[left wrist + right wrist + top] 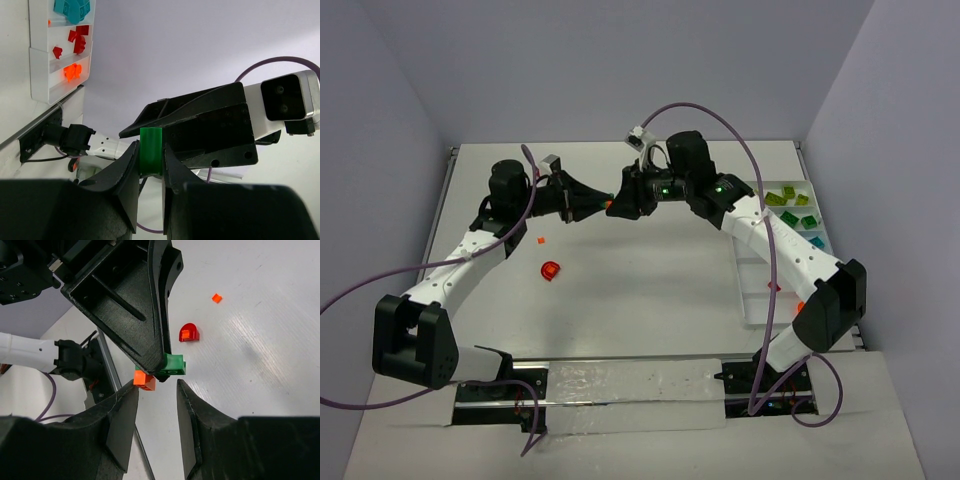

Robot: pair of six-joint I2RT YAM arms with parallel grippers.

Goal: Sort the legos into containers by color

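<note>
Above the table's middle, my left gripper (pixel 592 203) (pixel 150 161) is shut on a dark green lego (pixel 150 150) (pixel 173 365). An orange lego (pixel 144 380) (pixel 610 203) clings to the green one's side. My right gripper (pixel 622 202) (pixel 156 389) faces the left one tip to tip, open. Its fingers (pixel 122 407) stand on either side just short of the two bricks, and the orange one is by its left fingertip. A red lego (pixel 551 270) (pixel 188 333) and a tiny orange lego (pixel 540 239) (pixel 216 298) lie on the table. The white containers tray (pixel 752 290) (pixel 39 60) is at the right.
The tray's compartments hold lime green (pixel 786 196), dark green (pixel 808 220), teal (pixel 815 242) (pixel 72 7), red (pixel 77 40) and orange (pixel 72 72) legos. The right arm's forearm lies over part of the tray. Purple cables loop above both arms.
</note>
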